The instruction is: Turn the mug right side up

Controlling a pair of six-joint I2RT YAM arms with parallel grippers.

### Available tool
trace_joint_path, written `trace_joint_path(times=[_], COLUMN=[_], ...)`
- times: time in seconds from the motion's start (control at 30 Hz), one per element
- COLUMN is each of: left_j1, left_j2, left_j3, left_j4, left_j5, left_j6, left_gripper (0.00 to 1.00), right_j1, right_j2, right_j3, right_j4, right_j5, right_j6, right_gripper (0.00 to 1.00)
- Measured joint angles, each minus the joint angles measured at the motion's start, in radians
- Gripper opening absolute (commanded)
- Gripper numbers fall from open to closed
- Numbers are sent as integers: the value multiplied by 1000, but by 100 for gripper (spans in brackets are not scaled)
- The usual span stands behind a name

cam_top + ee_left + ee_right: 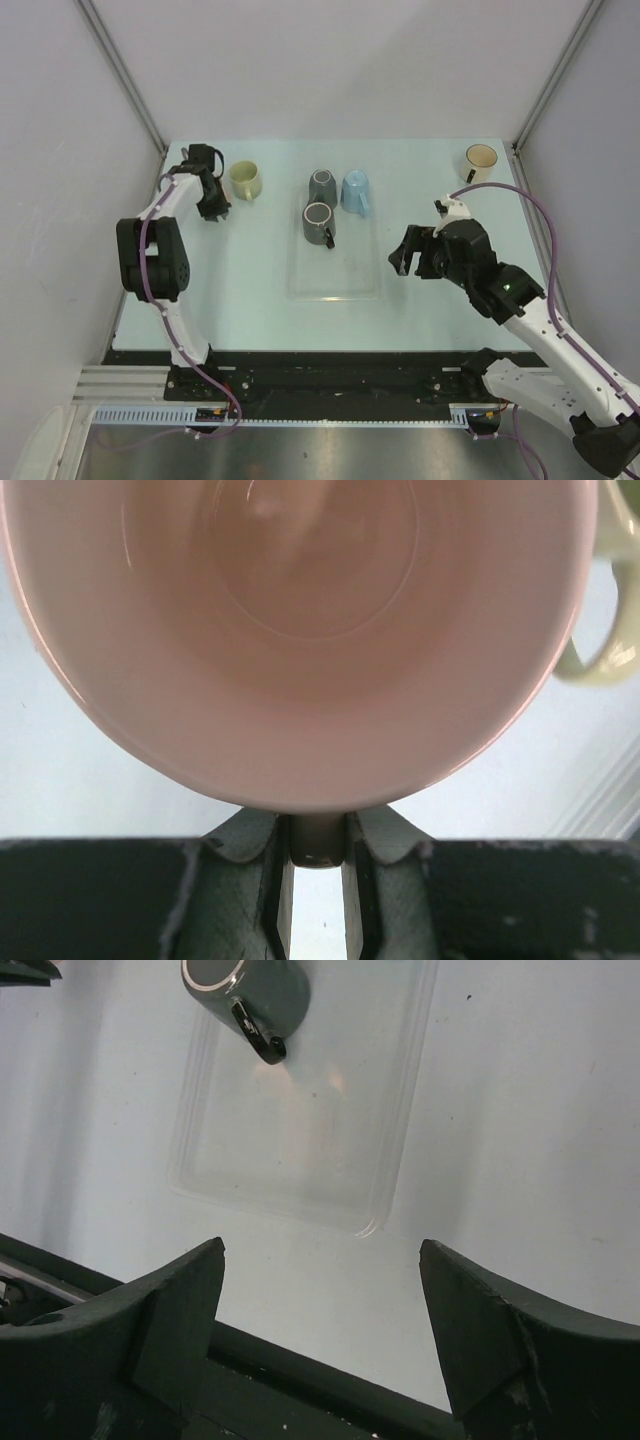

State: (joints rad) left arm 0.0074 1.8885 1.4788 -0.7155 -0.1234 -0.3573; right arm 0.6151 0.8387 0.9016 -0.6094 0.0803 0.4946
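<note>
Left wrist cam: L gripper [318,852] pinched shut on mug [300,660] handle, well left of tray [340,278], R gripper [408,267] wide open, empty, just right of tray.

— White arms, black joints, both alike?
— Yes, left arm [165,205] and right arm [545,325], each trailing a purple cable [540,215] (tiny green light [507,288] on the right one). Dull black, scuffed fingers [170,1310].

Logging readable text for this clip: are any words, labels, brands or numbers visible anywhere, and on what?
None can be read.
The yellow mug, far grey mug, near grey mug, blue mug, tan mug and clear tray show no print in these views.
If the arm bases carry labels, they are too small to read.
</note>
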Motion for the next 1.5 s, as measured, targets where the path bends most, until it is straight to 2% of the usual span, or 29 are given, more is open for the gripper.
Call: trace_joint_path(times=[0.5,1.13,1.23,1.27,1.33,1.37,1.5], left_j1=[56,54,54,54,54,54,54], left_j2=[268,349,353,354,356,357,357], left_j3=[277,377,383,384,389,391,397], left_j4=[-5,-3,-1,-1,-1,-1,7], left_j5=[-23,5,8,9,16,19,23], left_j6=[9,18,19,19,19,19,18], left_gripper=[0,0,7,16,23,31,41], right_j1=[-37,-55,-57,-57,-57,-57,-58], right_j2=[59,90,96,98,101,101,101], right_j3=[-2,-4,-4,-4,-4,-4,-4], right_j4=[-1,-2,-1,-1,-1,-1,-2], right_j5=[1,2,1,1,1,1,1], right_j6=[-3,-3,-3,-3,-3,-3,-3], right_gripper=[83,83,83,83,83,83,83])
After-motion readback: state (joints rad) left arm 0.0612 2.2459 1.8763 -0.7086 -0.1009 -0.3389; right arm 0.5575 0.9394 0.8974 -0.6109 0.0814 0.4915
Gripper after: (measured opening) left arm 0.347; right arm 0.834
